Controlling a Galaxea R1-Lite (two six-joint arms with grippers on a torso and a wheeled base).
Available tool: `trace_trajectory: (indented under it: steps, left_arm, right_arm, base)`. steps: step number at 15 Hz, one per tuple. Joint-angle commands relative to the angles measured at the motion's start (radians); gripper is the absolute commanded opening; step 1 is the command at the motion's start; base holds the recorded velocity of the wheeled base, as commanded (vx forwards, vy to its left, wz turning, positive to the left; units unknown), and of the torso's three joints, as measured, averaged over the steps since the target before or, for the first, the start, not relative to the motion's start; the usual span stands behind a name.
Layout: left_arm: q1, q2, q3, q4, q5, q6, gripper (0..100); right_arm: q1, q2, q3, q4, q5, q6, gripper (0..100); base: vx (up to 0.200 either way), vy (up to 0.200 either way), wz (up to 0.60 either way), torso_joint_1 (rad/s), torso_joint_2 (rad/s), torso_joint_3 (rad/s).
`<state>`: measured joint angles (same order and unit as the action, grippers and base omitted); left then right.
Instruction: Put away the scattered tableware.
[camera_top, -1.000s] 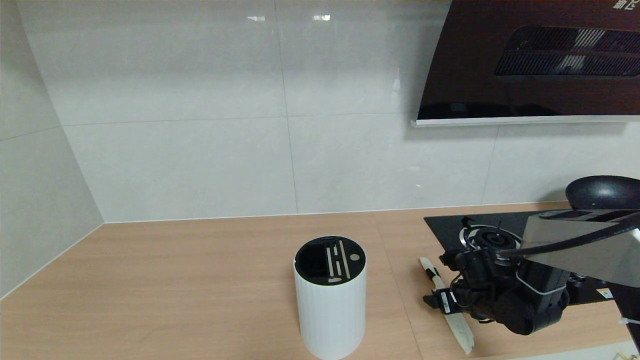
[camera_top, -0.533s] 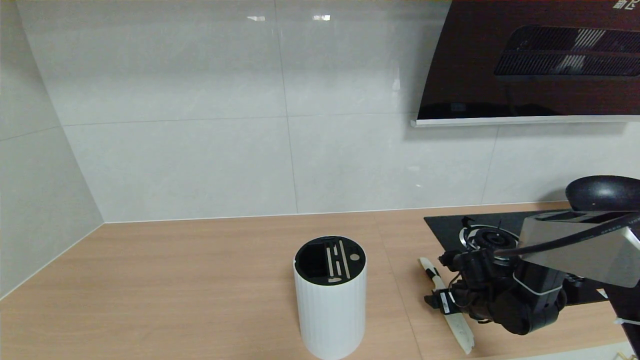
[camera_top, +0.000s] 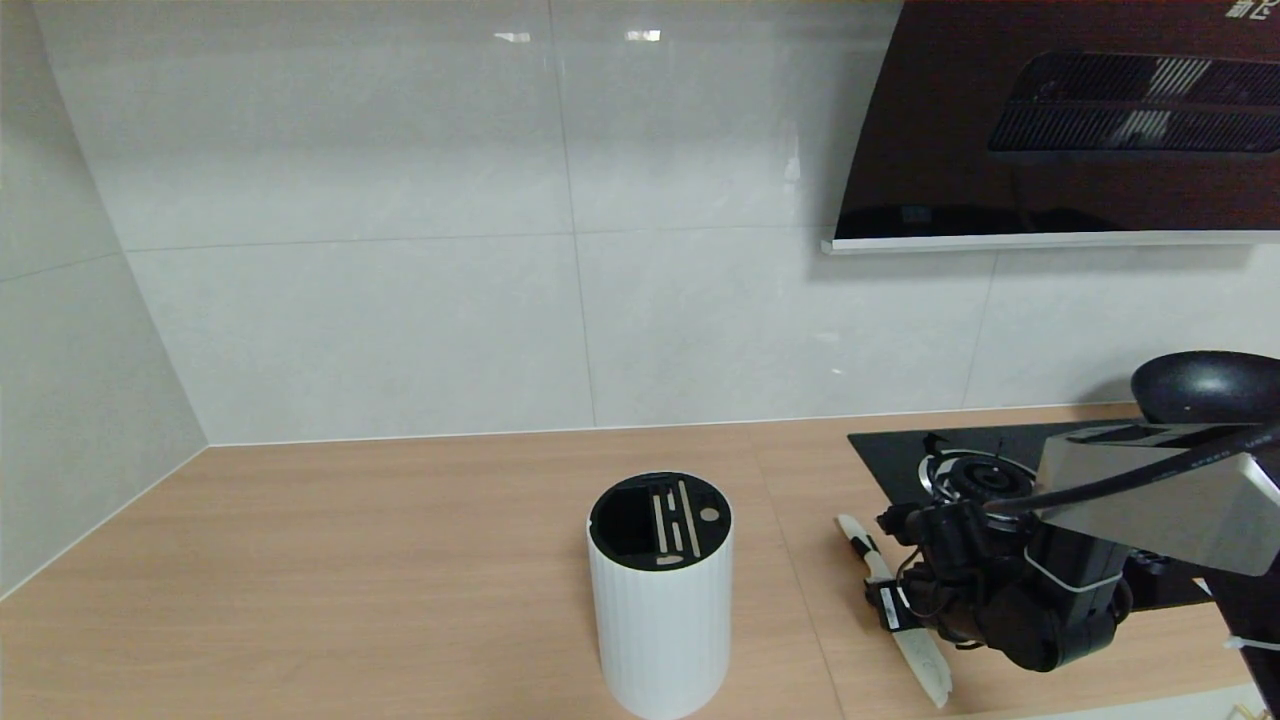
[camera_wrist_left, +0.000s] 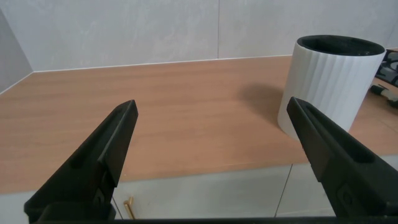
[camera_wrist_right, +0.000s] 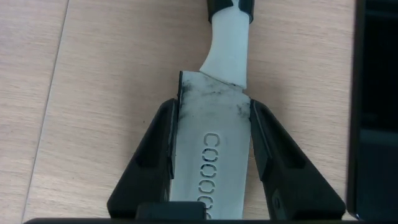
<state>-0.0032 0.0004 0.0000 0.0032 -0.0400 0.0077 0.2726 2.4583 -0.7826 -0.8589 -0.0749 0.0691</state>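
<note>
We see a pale tiled wall (camera_top: 400, 250) rising behind a long wooden worktop (camera_top: 400, 560). A dark glossy extractor hood (camera_top: 1050, 130) hangs on the wall above the worktop's right end. Below it a black glass hob (camera_top: 900, 460) is set into the worktop, with a round burner (camera_top: 975, 475) near its left edge and a dark rounded object (camera_top: 1205, 385) at its back right. A white ribbed cylindrical holder (camera_top: 660, 620) stands upright near the worktop's front edge, about midway along it. Its black top has one large opening and several narrow slots. Our left end effector (camera_wrist_left: 211, 109) sits low before the worktop's front edge, well to the left of the holder, with its two fingers spread wide apart and nothing between them. Our right end effector (camera_wrist_right: 214, 115) is down at the worktop's right end, just in front of the hob, and its fingers are closed against both edges of a white knife blade. The knife (camera_top: 925, 668) lies between the holder and the hob, its white and black handle pointing toward the wall and its tip toward the front edge.
</note>
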Motion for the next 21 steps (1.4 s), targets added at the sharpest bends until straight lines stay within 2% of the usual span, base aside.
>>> trace_trajectory:
  steps: [1, 5, 8, 13, 14, 15, 17, 19, 21]
  left_arm:
    - [0.000, 0.000, 0.000, 0.000, 0.000, 0.000, 100]
    - [0.000, 0.000, 0.000, 0.000, 0.000, 0.002, 100]
    - [0.000, 0.000, 0.000, 0.000, 0.000, 0.002, 100]
    - [0.000, 0.000, -0.005, -0.002, -0.017, 0.018, 100]
    - [0.000, 0.000, -0.006, -0.002, -0.020, 0.018, 100]
    - [-0.006, 0.043, -0.141, 0.046, -0.141, 0.020, 100]
    - [-0.006, 0.188, -0.296, 0.133, -0.248, 0.018, 100]
    - [-0.006, 0.392, -0.442, 0.139, -0.362, 0.020, 100]
    - [-0.008, 0.619, -0.597, 0.141, -0.520, 0.017, 100]
  right_arm:
    - [0.000, -0.002, 0.000, 0.000, 0.000, 0.000, 0]
    - [0.000, -0.041, 0.011, 0.000, -0.002, 0.011, 0]
    - [0.000, -0.145, 0.040, 0.000, 0.004, 0.089, 0]
    - [0.024, -0.475, 0.147, 0.009, 0.021, 0.093, 0]
    - [0.025, -0.481, 0.147, 0.009, 0.021, 0.093, 0]
    - [0.045, -0.576, 0.134, 0.035, 0.021, 0.093, 0]
    - [0.074, -0.659, 0.039, 0.130, 0.021, 0.093, 0]
    - [0.114, -0.706, -0.052, 0.228, 0.024, 0.093, 0]
    - [0.178, -0.736, -0.118, 0.273, 0.030, 0.095, 0]
  base:
    - [0.000, 0.000, 0.00, 0.000, 0.00, 0.000]
    - [0.000, 0.000, 0.00, 0.000, 0.00, 0.000]
    - [0.000, 0.000, 0.00, 0.000, 0.00, 0.000]
    - [0.000, 0.000, 0.00, 0.000, 0.00, 0.000]
    - [0.000, 0.000, 0.00, 0.000, 0.00, 0.000]
    - [0.000, 0.000, 0.00, 0.000, 0.00, 0.000]
    - [0.000, 0.000, 0.00, 0.000, 0.00, 0.000]
    - [0.000, 0.000, 0.00, 0.000, 0.00, 0.000]
    - [0.000, 0.000, 0.00, 0.000, 0.00, 0.000]
